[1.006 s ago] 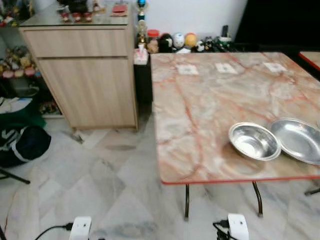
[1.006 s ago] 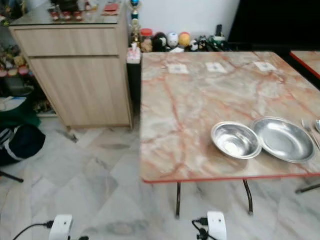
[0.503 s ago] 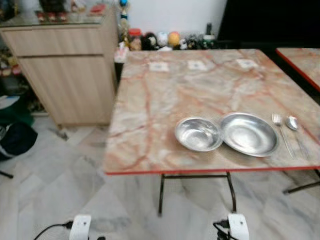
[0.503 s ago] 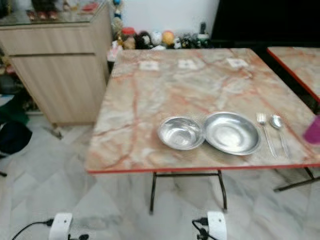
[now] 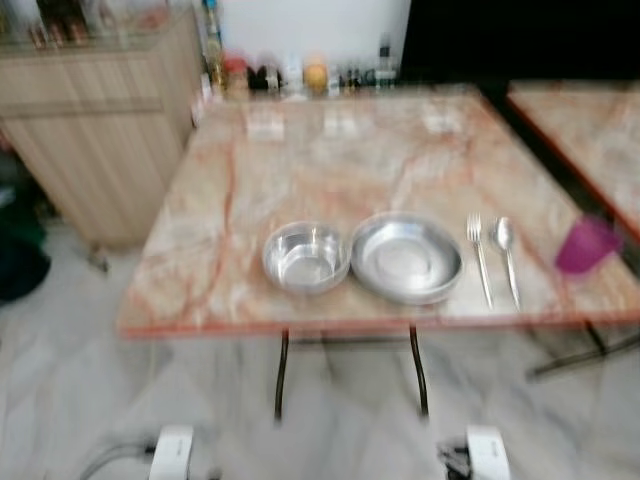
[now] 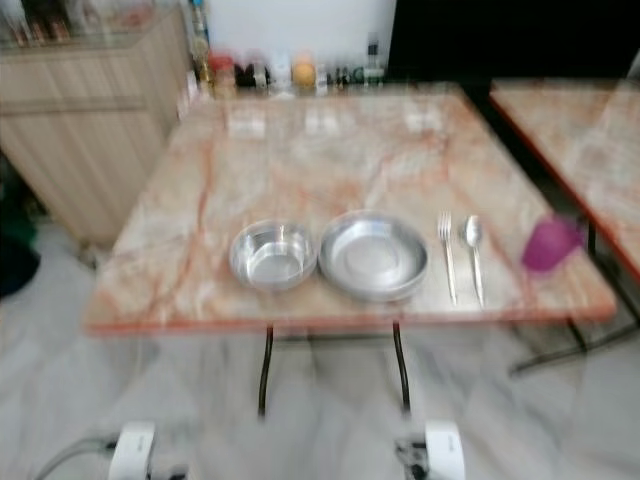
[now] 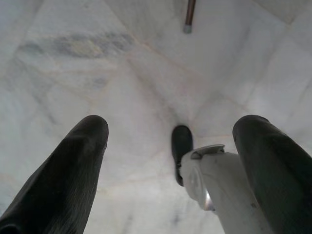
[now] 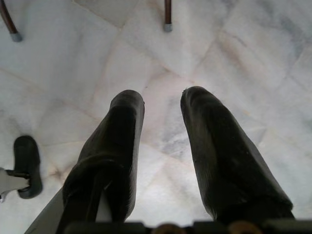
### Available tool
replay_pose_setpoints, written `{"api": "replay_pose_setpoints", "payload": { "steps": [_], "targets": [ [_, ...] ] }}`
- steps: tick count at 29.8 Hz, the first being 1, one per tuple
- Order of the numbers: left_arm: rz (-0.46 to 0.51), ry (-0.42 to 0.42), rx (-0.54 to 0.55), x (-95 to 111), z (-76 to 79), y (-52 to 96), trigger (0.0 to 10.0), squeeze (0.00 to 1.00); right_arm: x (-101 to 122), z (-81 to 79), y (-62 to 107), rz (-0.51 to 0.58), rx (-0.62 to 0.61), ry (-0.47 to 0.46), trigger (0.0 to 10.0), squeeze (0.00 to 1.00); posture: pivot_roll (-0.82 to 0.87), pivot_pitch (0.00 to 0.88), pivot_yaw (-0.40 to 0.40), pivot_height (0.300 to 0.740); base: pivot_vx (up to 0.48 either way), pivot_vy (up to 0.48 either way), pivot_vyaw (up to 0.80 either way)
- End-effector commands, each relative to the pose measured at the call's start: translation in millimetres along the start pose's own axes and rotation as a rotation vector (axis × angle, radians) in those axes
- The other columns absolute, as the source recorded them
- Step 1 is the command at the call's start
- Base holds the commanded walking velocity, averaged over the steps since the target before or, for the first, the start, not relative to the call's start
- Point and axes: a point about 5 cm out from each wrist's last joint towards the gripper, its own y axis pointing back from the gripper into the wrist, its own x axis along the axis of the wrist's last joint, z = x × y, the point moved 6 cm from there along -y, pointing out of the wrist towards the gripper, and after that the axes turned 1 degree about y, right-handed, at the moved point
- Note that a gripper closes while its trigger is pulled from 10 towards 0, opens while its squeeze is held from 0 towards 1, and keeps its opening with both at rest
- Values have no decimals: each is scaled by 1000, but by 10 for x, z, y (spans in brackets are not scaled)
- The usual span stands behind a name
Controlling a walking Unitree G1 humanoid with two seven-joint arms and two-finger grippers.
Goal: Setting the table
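Tableware sits along the near edge of the marble table in your left eye view: a steel bowl touching a wider steel plate, then a fork and a spoon side by side, and a purple cup near the right edge. The picture is blurred, so finer detail is hard to tell. A wooden cabinet stands to the left.

Your left wrist view shows the left gripper hanging over the pale floor, fingers spread wide, holding nothing.

Your right wrist view shows the right gripper over the same floor, fingers parted with a narrow gap, empty.
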Motion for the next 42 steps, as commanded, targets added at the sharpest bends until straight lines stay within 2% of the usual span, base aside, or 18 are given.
{"api": "replay_pose_setpoints", "payload": {
  "steps": [1, 18, 27, 34, 42],
  "targets": [
    [42, 7, -20, 65, 97, -10, 10000, 0, 183, -335, -49, 31, 67, -238, 10000, 0, 209, 0, -102, 740, 0, 0, 800],
    [36, 9, -24, 43, 120, -10, 10000, 0, 154, -332, -48, 19, 59, -241, 10000, 0, 207, 0, -103, 740, 0, 0, 754],
    [74, 36, -44, 74, 166, -4, 10000, 0, 215, -214, -50, 51, 13, -270, 10000, 0, 193, 0, -114, 740, 0, 0, 0],
    [75, 45, -40, 61, 148, 0, 10000, 0, 164, -202, -43, 37, 10, -250, 10000, 0, 188, 0, -119, 740, 0, 0, 0],
    [67, 14, -46, 61, 118, 3, 10000, 0, 148, -198, -40, 35, 16, -232, 10000, 0, 169, 0, -113, 740, 0, 0, 0]
  ]
}}
